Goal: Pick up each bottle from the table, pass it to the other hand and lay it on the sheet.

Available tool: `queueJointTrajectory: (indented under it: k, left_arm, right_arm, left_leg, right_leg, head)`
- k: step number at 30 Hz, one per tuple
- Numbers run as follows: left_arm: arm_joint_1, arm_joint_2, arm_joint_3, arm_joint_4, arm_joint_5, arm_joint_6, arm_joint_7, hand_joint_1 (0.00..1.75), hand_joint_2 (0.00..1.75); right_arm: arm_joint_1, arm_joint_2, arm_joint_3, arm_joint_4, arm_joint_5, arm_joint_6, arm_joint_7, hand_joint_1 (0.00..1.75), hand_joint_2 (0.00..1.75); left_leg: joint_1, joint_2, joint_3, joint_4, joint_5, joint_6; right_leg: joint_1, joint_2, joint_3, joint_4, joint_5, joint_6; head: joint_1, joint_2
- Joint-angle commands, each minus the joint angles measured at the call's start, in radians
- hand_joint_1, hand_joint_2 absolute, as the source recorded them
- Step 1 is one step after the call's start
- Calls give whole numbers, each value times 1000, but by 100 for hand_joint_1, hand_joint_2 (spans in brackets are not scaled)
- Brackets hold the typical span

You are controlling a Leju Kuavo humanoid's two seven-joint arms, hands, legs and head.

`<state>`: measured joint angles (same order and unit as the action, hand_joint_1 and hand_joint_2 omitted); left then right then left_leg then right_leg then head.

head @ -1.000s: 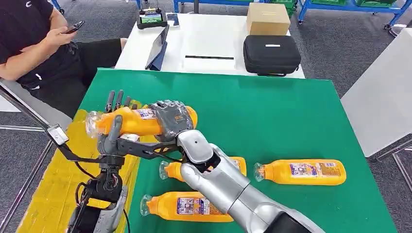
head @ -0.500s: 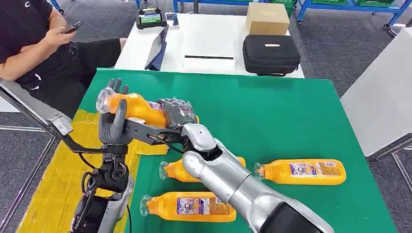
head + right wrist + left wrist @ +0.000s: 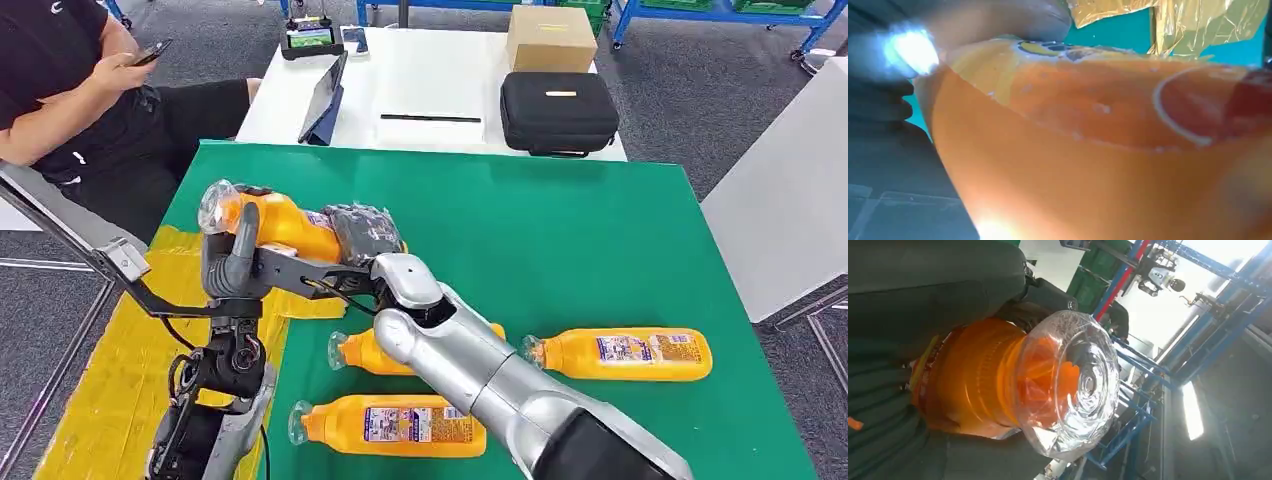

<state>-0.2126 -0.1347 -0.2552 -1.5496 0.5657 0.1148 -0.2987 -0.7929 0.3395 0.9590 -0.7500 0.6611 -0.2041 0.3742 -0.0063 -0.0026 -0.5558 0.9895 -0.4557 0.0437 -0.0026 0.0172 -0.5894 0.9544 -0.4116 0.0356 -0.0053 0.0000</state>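
Observation:
An orange bottle (image 3: 285, 225) with a clear end hangs tilted above the green table's (image 3: 560, 230) left edge. My left hand (image 3: 235, 262) grips it near the clear end, thumb across the front. My right hand (image 3: 365, 233) holds its labelled body from the other side. The left wrist view shows the bottle (image 3: 1013, 380) end-on inside the left hand (image 3: 923, 290). Up close in the right wrist view the bottle (image 3: 1098, 150) is blurred. The yellow sheet (image 3: 100, 390) lies below and to the left. Three more bottles lie on the table: one (image 3: 355, 350) partly behind my right arm, one (image 3: 620, 355) at the right, one (image 3: 395, 425) near the front.
A seated person (image 3: 70, 90) looks at a phone at the back left. Behind the green table a white table (image 3: 430, 80) carries a black case (image 3: 558, 110), a cardboard box (image 3: 552, 38) and a tablet (image 3: 328, 95). A grey table (image 3: 790, 200) stands at the right.
The bottle has risen, tilted clear end up and shifted a little right. My left hand's fingers, upright behind it before, have closed around it. My right hand keeps its hold.

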Motion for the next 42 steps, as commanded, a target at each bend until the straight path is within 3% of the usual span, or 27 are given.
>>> queueJointTrajectory:
  k: [1, 10, 11, 15, 16, 20, 24, 27, 37, 42]
  left_arm:
    - [-86, -29, -140, 29, -15, -22, 4, 175, 175]
    - [-94, -31, -133, 33, -14, -19, 2, 175, 175]
    - [-93, -31, -129, 32, -13, -16, -2, 175, 175]
    - [-91, -21, -113, 22, -18, -5, -14, 175, 175]
    - [-85, -25, -100, 16, -24, 5, -30, 175, 175]
    - [-59, -12, -20, -10, -47, 37, -55, 175, 175]
    - [-5, 1, 14, -25, -66, 23, -76, 175, 175]
    - [12, 2, 19, -36, -70, 25, -85, 175, 175]
    - [16, 12, 65, -37, -113, 57, -109, 175, 175]
    - [11, 61, 154, -32, -403, 279, -231, 175, 175]
  right_arm:
    - [-1, 10, 106, 100, 7, 25, 8, 175, 175]
    - [-2, 10, 114, 92, 12, 35, 9, 175, 175]
    - [-2, 10, 114, 95, 12, 37, 9, 58, 175]
    - [-8, 10, 124, 117, 67, 1, -6, 58, 175]
    - [-3, 10, 108, 115, 84, -19, -19, 0, 0]
    - [21, 10, 6, 120, 198, -29, -44, 0, 0]
    - [103, -33, -116, 8, 395, -115, -129, 0, 0]
    - [123, -46, -185, 24, 489, -156, -97, 0, 0]
    - [161, -72, -250, 8, 527, -181, -147, 0, 0]
    - [297, -179, -309, -224, 557, -309, -220, 0, 0]
  left_leg:
    - [1, -6, 3, 0, -1, -3]
    - [1, -7, 3, 1, -1, -3]
    - [1, -6, 2, 1, -1, -2]
    - [1, -5, 2, 0, 0, -2]
    - [1, -6, 3, 1, -1, -3]
    - [1, -4, 2, 0, -1, -2]
    - [1, -3, 3, -1, -1, -2]
    - [1, -5, 3, -1, -1, -2]
    - [0, -3, 2, -1, -1, -2]
    - [1, -3, 4, -2, -2, -3]
  right_leg:
    - [1, -8, 6, 0, -3, -1]
    - [1, -8, 5, 0, -3, 0]
    - [1, -7, 4, 0, -2, 0]
    - [1, -6, 3, 0, -2, 0]
    - [1, -7, 5, 0, -3, -1]
    - [1, -5, 4, -1, -2, -1]
    - [1, -4, 5, -2, -1, 0]
    - [1, -6, 6, -2, -2, 0]
    - [0, -3, 4, -1, -1, -1]
    - [0, -3, 6, -1, -2, -1]
  head:
    - [0, 0]
    - [0, 0]
    - [0, 0]
    - [0, 0]
    - [0, 0]
    - [0, 0]
    - [0, 0]
    - [0, 0]
    - [0, 0]
    - [0, 0]
